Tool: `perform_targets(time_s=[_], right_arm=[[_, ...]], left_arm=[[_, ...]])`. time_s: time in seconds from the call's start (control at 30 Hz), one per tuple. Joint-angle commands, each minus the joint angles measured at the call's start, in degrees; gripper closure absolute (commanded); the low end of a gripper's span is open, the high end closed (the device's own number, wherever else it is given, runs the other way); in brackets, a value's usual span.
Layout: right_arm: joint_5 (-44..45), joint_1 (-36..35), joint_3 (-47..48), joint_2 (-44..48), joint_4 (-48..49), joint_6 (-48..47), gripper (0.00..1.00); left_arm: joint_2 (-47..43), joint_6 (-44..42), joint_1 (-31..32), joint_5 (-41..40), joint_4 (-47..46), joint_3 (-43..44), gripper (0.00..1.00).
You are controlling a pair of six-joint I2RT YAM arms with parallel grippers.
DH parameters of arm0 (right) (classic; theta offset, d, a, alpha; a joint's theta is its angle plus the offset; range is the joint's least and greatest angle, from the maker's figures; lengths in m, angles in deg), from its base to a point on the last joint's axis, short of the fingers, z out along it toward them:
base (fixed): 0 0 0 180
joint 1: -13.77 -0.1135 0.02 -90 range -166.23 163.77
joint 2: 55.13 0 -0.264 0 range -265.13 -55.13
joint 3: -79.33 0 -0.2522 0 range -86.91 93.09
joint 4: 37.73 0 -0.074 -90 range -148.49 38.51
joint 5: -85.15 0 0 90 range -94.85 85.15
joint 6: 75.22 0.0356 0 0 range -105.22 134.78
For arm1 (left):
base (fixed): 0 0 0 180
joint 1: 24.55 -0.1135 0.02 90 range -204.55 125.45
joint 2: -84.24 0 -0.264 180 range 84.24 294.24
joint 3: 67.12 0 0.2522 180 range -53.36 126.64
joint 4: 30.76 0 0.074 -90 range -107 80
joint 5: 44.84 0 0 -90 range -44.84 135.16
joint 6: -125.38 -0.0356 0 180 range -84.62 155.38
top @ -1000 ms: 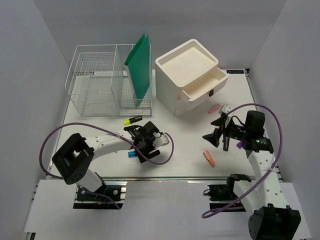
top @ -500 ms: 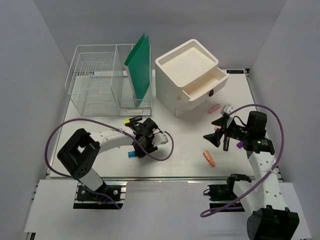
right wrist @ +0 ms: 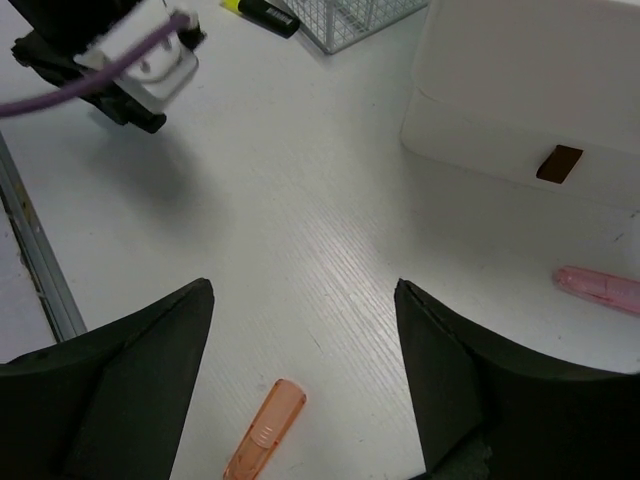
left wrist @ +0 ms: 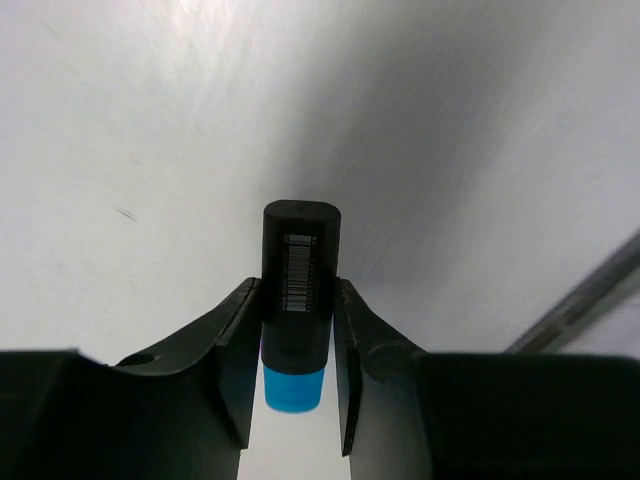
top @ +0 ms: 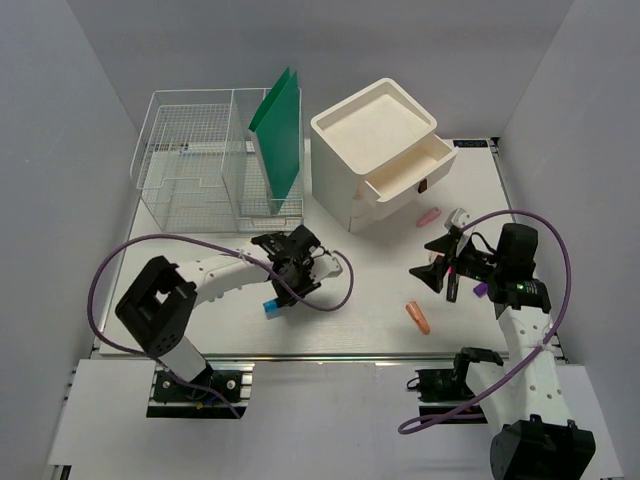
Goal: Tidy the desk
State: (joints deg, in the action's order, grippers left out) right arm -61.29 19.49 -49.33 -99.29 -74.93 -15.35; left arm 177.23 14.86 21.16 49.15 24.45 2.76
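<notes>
The desk (top: 370, 270) is a white tabletop. My left gripper (top: 277, 296) is shut on a black marker with a blue cap (top: 270, 308), near the desk's front left. The left wrist view shows the marker (left wrist: 300, 265) between my fingers (left wrist: 237, 345) above the desk surface. My right gripper (top: 430, 262) is open and empty at the right. In the right wrist view it (right wrist: 302, 290) hovers above an orange cap (right wrist: 265, 430), also seen from the top camera (top: 418, 317). A pink cap (top: 428, 216) lies near the drawer box.
A white drawer box (top: 375, 150) with one drawer open stands at the back. A wire basket (top: 200, 170) holding a green folder (top: 280, 130) stands back left. A yellow-and-black highlighter (right wrist: 258, 10) lies by the basket. A metal rail (top: 320, 355) runs along the near edge.
My left wrist has swung farther back and to the right, taking hold of the blue-capped marker, and now covers the yellow highlighter in the top view. The right arm has barely moved.
</notes>
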Motion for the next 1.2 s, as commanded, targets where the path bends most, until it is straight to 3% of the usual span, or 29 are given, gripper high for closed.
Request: perform_targets(time_s=[0.0, 0.03, 0.13, 0.17, 0.37, 0.67, 0.97, 1.17], right_arm=[[0.19, 0.52, -0.41, 0.74, 2.35, 1.83, 0.23], [0.02, 0.7, -0.41, 0.57, 2.26, 1.83, 0.28], [-0.16, 0.96, -0.05, -0.04, 2.0, 1.83, 0.85], [0.28, 1.14, 0.12, -0.13, 2.08, 2.09, 1.0], [2.13, 1.67, -0.23, 0.13, 3.31, 3.41, 1.0], [4.59, 2.9, -0.84, 0.57, 4.89, 4.82, 1.0], [5.73, 4.04, -1.2, 0.83, 5.34, 5.08, 1.0], [5.38, 5.09, -1.37, 0.74, 5.42, 5.17, 1.0]], left_arm=[[-8.34, 3.8, 0.78, 6.0, -0.49, 8.45, 0.94], [-10.0, 4.77, 0.78, 7.16, -1.19, 9.44, 0.95], [-15.37, 6.88, 0.78, 11.73, -5.93, 13.47, 1.0], [-16.51, 7.24, 0.78, 12.87, -7.42, 14.54, 1.0], [-14.69, 10.23, 0.78, 15.52, -19.81, 27.01, 1.0], [3.94, 9.96, 0.78, 14.82, -27.19, 48.8, 1.0], [12.73, 12.86, 0.78, 10.87, -39.42, 50.4, 1.0], [17.57, 13.48, 0.78, 10.08, -39.87, 52.78, 0.97]])
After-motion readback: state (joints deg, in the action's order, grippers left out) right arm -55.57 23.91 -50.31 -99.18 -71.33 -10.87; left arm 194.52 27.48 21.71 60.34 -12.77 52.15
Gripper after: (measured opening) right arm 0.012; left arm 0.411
